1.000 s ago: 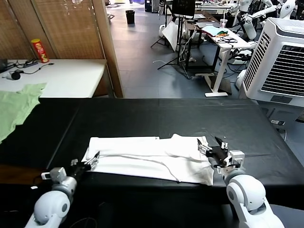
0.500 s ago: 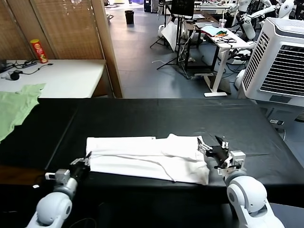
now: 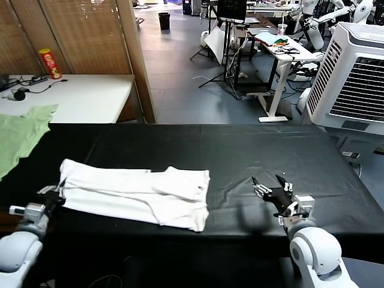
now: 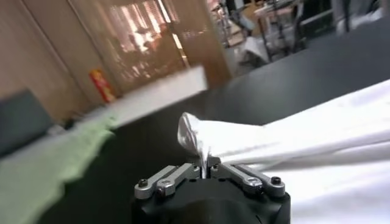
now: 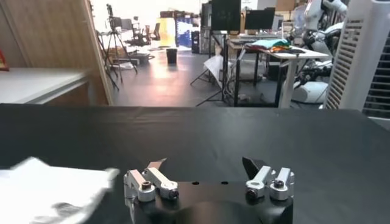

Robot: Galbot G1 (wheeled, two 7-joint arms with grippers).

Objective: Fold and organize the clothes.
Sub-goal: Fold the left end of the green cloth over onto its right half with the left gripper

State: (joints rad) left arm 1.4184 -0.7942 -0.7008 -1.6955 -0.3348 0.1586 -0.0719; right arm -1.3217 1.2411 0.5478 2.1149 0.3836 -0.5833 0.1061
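Observation:
The white T-shirt point(image 3: 135, 192) lies folded lengthwise on the black table point(image 3: 240, 150), now at the left half. My left gripper point(image 3: 53, 193) is at the shirt's left end, shut on a pinch of its cloth. In the left wrist view the white T-shirt point(image 4: 292, 140) rises in a fold between the closed fingertips of the left gripper point(image 4: 206, 163). My right gripper point(image 3: 270, 187) stands open over bare table right of the shirt, holding nothing. The right wrist view shows the right gripper point(image 5: 204, 163) with fingers wide apart and the T-shirt point(image 5: 49, 189) off to one side.
A pale green garment point(image 3: 21, 135) lies at the table's far left edge. Behind it stands a white table point(image 3: 78, 96) with a red can point(image 3: 50, 63) and cables. A large white cooler unit point(image 3: 354, 72) stands at the right.
My left gripper closed on the shirt's left end and dragged the whole shirt well to the left. The right gripper let the shirt slide away and stays open near where it was.

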